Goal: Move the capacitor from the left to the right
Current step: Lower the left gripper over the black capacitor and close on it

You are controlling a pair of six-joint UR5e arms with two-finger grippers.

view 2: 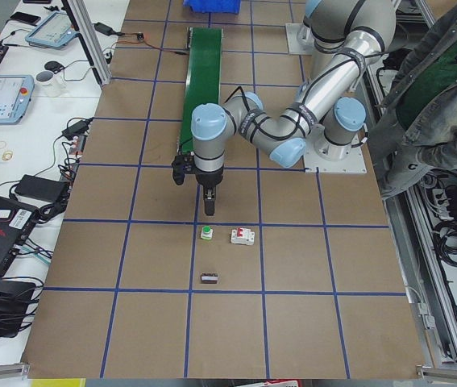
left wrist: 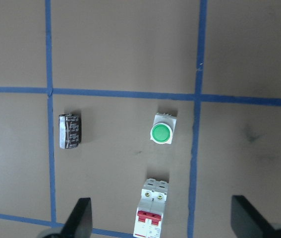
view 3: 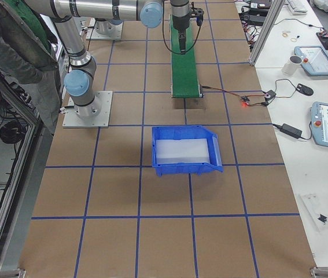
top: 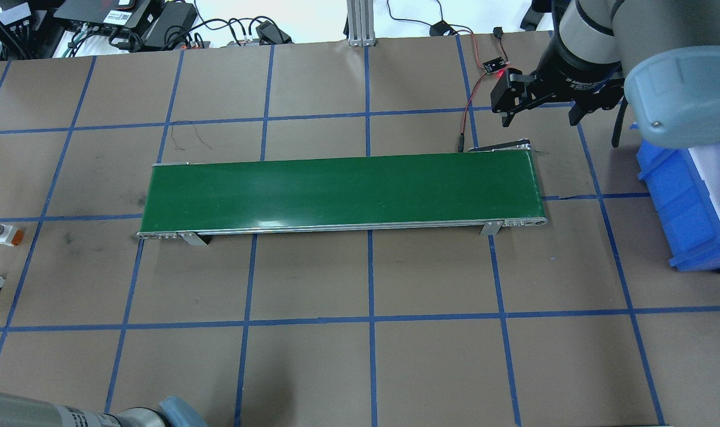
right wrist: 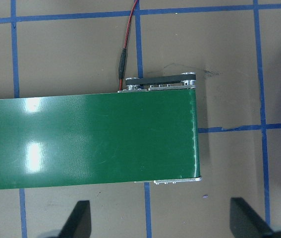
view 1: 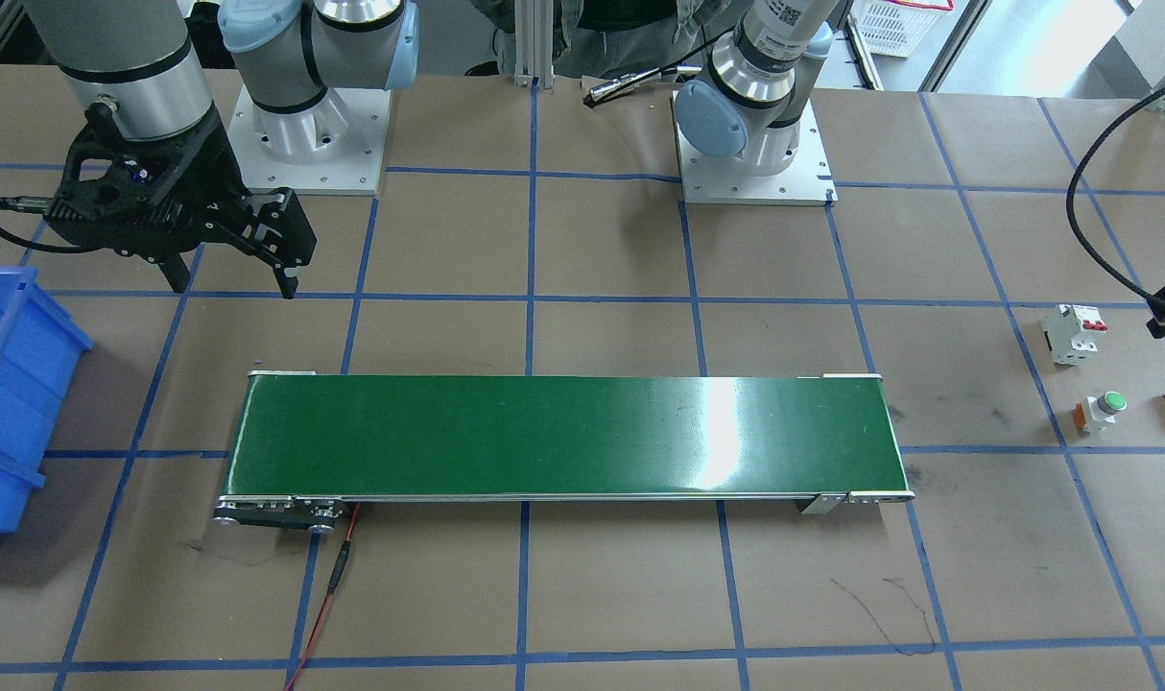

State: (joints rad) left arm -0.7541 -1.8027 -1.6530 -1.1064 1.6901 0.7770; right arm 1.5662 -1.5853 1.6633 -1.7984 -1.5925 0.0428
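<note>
Left wrist-mounted footage is showing the small black cylindrical capacitor with a silver end (left wrist: 70, 131) lying on its side on the brown paper-covered table (left wrist: 130, 49), just beside a blue tape line. A white push-button with a green cap (left wrist: 161, 133) is being seen near it, and a white boxy breaker with a red switch (left wrist: 151, 210) is lying just beside that button. All three parts are being kept at the robot's left end of the table, well apart from the long green conveyor belt (view 1: 563, 437). The left gripper (view 2: 209, 203) is being held above them, its fingers (left wrist: 81, 218) spread wide with nothing being gripped. The right gripper (view 1: 232, 283) is being held over the belt's far end, near a blue plastic bin (view 1: 7, 384); its jaws are likewise being held apart and empty.
</note>
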